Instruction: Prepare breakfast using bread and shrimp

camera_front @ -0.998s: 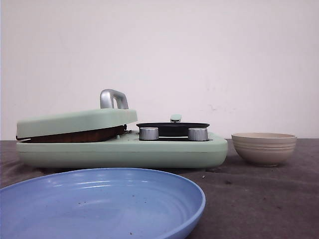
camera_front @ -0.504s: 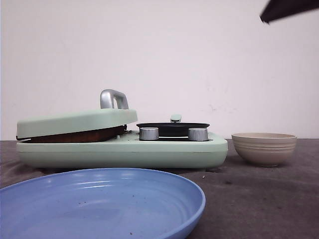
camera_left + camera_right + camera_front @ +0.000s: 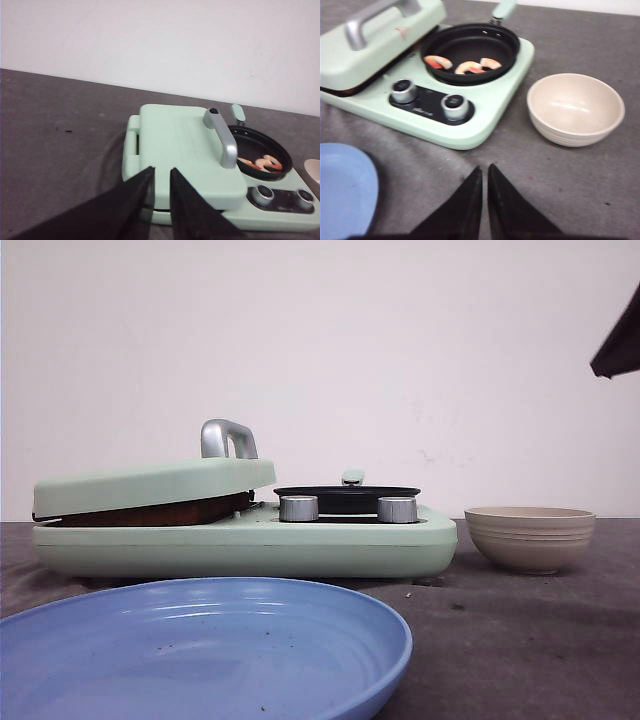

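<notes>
Three orange-and-white shrimp (image 3: 465, 66) lie in the black pan (image 3: 470, 47) of the mint-green breakfast maker (image 3: 250, 545); they also show in the left wrist view as shrimp (image 3: 262, 164). The hinged lid (image 3: 182, 150) with a silver handle (image 3: 222, 137) is down, and the bread is hidden; only a brown strip (image 3: 150, 512) shows under it. My left gripper (image 3: 161, 172) hovers above the lid's near edge with a narrow gap and nothing between its fingers. My right gripper (image 3: 485, 170) is shut and empty above the cloth in front of the maker's knobs (image 3: 452, 104).
An empty beige bowl (image 3: 575, 107) stands right of the maker. A blue plate (image 3: 200, 650) lies at the table's front left. A dark part of the right arm (image 3: 620, 345) shows at the front view's right edge. Grey cloth covers the table; a white wall stands behind.
A dark part of the right arm entered the front view at the top right, then shifted right and down to the right edge. The maker, bowl and plate have not moved.
</notes>
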You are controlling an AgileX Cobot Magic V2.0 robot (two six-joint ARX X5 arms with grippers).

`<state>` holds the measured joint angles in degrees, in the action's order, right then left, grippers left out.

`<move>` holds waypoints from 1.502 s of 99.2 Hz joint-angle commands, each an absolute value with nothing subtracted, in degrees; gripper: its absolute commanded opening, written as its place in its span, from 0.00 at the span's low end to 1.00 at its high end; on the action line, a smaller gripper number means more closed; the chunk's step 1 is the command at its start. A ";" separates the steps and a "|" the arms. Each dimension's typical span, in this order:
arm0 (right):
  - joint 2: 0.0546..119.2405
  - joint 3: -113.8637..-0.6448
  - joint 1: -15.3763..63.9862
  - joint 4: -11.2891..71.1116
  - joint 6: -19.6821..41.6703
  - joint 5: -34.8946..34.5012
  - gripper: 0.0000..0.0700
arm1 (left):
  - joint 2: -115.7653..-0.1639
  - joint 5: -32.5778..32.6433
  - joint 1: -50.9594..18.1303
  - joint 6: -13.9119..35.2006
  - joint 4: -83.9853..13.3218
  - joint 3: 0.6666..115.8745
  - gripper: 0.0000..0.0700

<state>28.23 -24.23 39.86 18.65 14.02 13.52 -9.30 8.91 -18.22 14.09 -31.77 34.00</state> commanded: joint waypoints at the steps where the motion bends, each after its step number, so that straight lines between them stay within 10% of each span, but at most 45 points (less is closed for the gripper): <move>1: 28.32 -24.43 40.42 18.11 15.79 13.72 0.01 | -9.23 9.39 -18.35 14.46 -31.57 34.28 0.00; 81: 28.32 -24.45 40.42 17.56 15.90 13.74 0.01 | -8.40 9.30 -18.26 14.26 -35.42 33.95 0.00; 110: 28.32 -24.45 40.42 17.58 15.88 13.74 0.01 | 0.12 9.82 -11.27 0.56 -17.17 17.76 0.00; 149: 28.32 -24.45 40.38 14.98 15.88 13.76 0.01 | -0.16 -0.86 -0.30 0.40 -13.50 5.41 0.00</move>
